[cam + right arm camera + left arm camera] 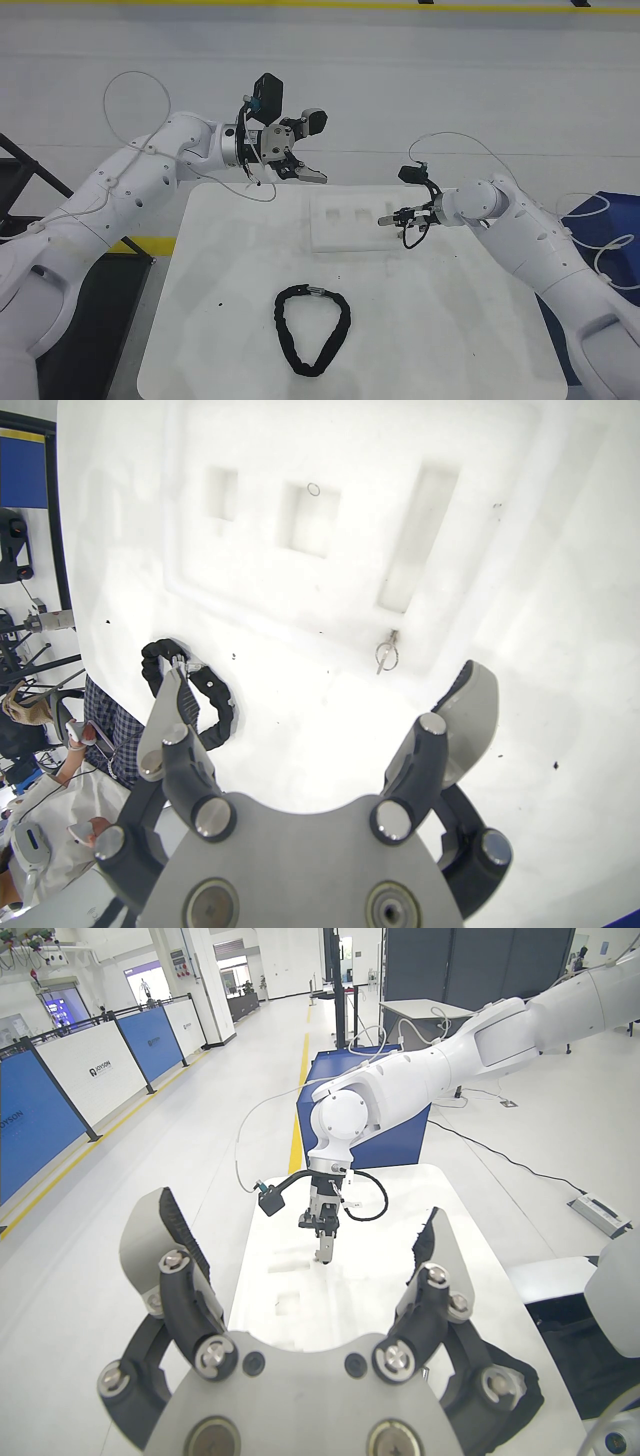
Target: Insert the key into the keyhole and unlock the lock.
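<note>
White surface [450,320] holds the key [387,655] on the right rim of the foam tray [350,610], just left of my released right gripper [320,672], long axis front-back; my released left gripper [312,148] hangs farther off.

Black cable lock [283,328] lies looped; ringed key [387,655] lies flat, well apart

Blue cabinet [400,1140]: stands on glossy white floor [200,1128].
Yellow floor line [303,1053]: runs just beside the cabinet.
Blue-and-white barrier panels [75,1078]: across the line from the cabinet, well apart.
White pillar [210,983]: far behind the cabinet.
Dark partition panels [475,963], grey side table [415,1010]: behind the cabinet.
Light: bright, even.
</note>
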Robot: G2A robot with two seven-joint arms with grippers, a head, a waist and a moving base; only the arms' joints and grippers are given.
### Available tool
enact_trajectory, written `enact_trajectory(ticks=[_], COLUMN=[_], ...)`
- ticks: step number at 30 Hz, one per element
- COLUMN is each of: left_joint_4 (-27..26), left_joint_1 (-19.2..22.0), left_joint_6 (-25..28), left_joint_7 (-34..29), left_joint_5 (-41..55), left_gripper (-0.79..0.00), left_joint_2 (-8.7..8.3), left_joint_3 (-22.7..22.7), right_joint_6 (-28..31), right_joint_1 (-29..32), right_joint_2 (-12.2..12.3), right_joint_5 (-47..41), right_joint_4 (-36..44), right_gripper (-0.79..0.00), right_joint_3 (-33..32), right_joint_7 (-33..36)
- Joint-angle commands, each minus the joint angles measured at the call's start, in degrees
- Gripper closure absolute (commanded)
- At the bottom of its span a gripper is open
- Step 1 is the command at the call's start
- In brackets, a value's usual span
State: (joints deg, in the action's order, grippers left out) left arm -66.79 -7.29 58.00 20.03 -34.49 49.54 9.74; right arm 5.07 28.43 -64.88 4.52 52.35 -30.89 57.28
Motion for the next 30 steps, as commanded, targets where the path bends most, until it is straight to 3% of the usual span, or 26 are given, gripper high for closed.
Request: enact_trajectory(ticks=[1, 5, 12, 24, 26, 30], left_joint_4=[0.0, 0.0, 0.0, 0.0, 0.0, 0.0], left_joint_1=[0.0, 0.0, 0.0, 0.0, 0.0, 0.0], left_joint_6=[0.0, 0.0, 0.0, 0.0, 0.0, 0.0], left_joint_7=[0.0, 0.0, 0.0, 0.0, 0.0, 0.0], left_joint_5=[0.0, 0.0, 0.0, 0.0, 0.0, 0.0], left_gripper=[-0.785, -0.785, -0.785, -0.785, -0.785, -0.785], left_joint_2=[0.0, 0.0, 0.0, 0.0, 0.0, 0.0], left_joint_3=[0.0, 0.0, 0.0, 0.0, 0.0, 0.0], right_joint_6=[0.0, 0.07, 0.22, 0.26, 0.03, -1.33], right_joint_1=[0.0, 0.11, 0.57, 0.62, 0.56, 0.25], right_joint_2=[0.0, 0.0, -0.41, -2.47, -2.84, -3.6], right_joint_5=[0.0, 0.56, 10.71, 11.67, 11.91, 12.9], right_joint_4=[0.0, 0.25, 3.72, 0.53, 0.03, -0.84], right_gripper=[-0.785, -0.785, -0.785, -0.779, -0.576, -0.6], right_joint_3=[0.0, 0.16, 2.59, 2.97, 3.05, 3.28], right_joint_7=[0.0, -0.21, -1.09, 0.29, 0.44, 0.65])
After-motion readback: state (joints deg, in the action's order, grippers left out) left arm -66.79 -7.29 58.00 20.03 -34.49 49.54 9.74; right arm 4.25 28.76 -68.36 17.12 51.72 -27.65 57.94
